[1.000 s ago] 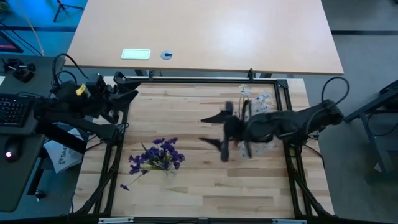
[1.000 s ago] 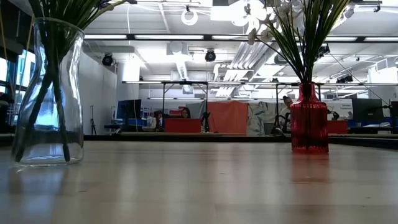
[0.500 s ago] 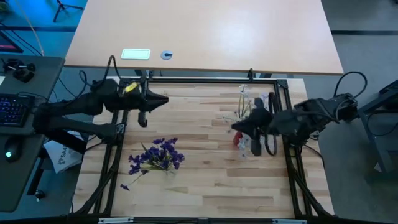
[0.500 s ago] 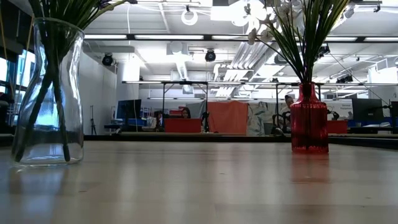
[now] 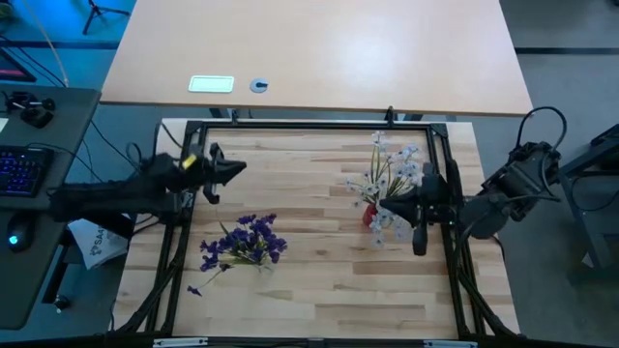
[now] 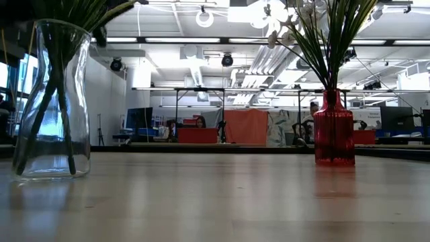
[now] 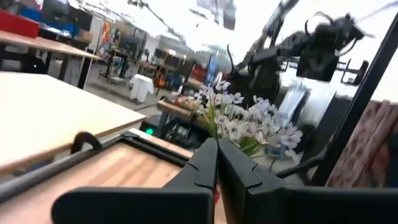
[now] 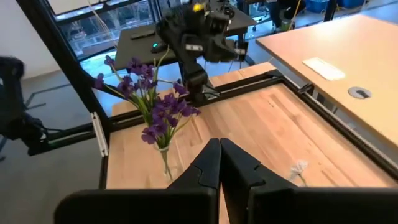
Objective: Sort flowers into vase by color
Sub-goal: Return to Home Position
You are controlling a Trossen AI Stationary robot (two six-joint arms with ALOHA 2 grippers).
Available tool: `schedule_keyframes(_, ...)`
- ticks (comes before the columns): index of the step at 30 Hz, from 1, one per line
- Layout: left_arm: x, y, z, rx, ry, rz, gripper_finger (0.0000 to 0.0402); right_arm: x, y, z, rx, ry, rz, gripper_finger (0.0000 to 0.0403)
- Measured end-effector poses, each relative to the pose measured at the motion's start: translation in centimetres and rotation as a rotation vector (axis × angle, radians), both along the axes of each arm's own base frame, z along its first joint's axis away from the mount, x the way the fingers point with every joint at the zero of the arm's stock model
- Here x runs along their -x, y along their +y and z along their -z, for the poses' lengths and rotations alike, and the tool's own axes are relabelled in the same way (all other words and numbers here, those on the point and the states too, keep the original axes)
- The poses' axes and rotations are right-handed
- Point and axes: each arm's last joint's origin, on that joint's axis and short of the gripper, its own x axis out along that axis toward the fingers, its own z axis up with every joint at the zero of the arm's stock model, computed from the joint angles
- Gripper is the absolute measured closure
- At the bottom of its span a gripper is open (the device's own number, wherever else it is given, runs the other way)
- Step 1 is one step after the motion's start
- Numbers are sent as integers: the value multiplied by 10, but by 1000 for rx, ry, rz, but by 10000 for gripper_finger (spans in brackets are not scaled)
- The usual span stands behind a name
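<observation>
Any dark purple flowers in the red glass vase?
No, the red glass vase holds only white-blossomed sprigs; the purple flowers stand in the clear glass vase.

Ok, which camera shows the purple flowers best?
The right wrist view: the purple flowers show side-on, blossoms and stems, standing in the clear vase. The high view shows mostly blossoms from above. The low view shows just their stems in the vase; the left wrist view misses them.
</observation>
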Motion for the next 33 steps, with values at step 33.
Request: schedule_keyframes(33,18,-18,86,185,-62,45,401,75,42,67,-377,153,-81,403)
